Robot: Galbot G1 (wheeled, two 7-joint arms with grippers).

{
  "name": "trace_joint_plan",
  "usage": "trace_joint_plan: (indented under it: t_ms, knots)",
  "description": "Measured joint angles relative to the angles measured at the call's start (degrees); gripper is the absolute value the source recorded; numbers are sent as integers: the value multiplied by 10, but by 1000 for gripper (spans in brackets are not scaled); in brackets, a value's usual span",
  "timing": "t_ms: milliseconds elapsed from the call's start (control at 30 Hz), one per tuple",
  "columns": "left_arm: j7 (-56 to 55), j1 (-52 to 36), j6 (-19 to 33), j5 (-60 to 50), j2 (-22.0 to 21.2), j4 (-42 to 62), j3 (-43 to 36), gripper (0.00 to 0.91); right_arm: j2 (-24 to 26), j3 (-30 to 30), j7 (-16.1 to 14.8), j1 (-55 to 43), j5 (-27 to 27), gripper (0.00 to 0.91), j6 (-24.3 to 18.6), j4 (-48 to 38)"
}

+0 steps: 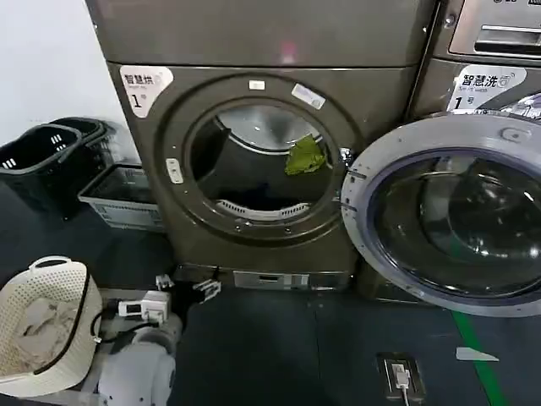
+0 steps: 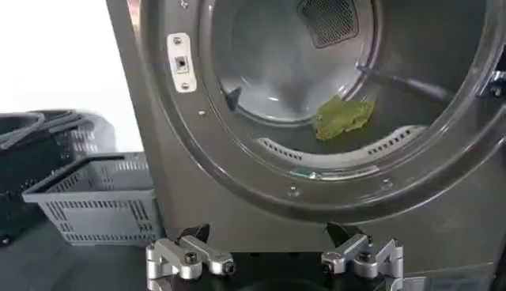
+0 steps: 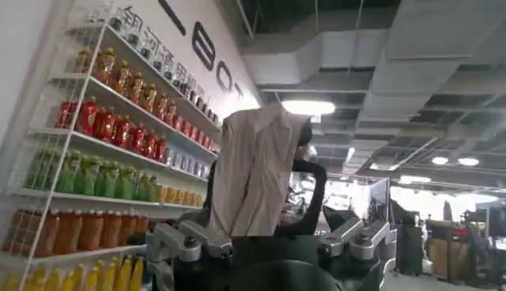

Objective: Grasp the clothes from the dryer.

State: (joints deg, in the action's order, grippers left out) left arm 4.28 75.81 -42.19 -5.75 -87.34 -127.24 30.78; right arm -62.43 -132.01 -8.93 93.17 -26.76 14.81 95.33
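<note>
The dryer [image 1: 254,228] stands with its round door [image 1: 359,211] swung open to the right. A small yellow-green cloth [image 1: 305,156] lies against the right side of the steel drum, and it also shows low in the drum [image 2: 341,117] in the left wrist view. My left gripper [image 1: 186,286] hangs low before the dryer's base, below the porthole. It [image 2: 269,232] is open with nothing between its fingers. My right gripper [image 3: 294,164] points up toward the ceiling, open with nothing between its fingers, and a beige cloth [image 3: 253,174] hangs beyond it.
A white perforated basket [image 1: 72,279] with beige cloths sits on the floor at left. Black baskets [image 1: 42,156] and a grey crate [image 1: 122,199] stand beside the dryer. A like machine [image 1: 482,51] is at the right. A small device [image 1: 401,376] and green tape [image 1: 478,355] lie on the floor.
</note>
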Motion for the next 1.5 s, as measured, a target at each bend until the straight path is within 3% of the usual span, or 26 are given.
trace_joint_plan:
  t_ms: [333,900,1500]
  knots:
    - [2,0,0,-1,-1,0,-2,907,-3,-4,5,1,-3,907,-5,-4]
    - [2,-1,0,-3,0,-7,-4,907,-7,-16,51,10,-48,907,-33,-13]
    - [1,-2,0,-3,2,-10,-4,907,-12,-15,67,11,-63,907,-43,-11]
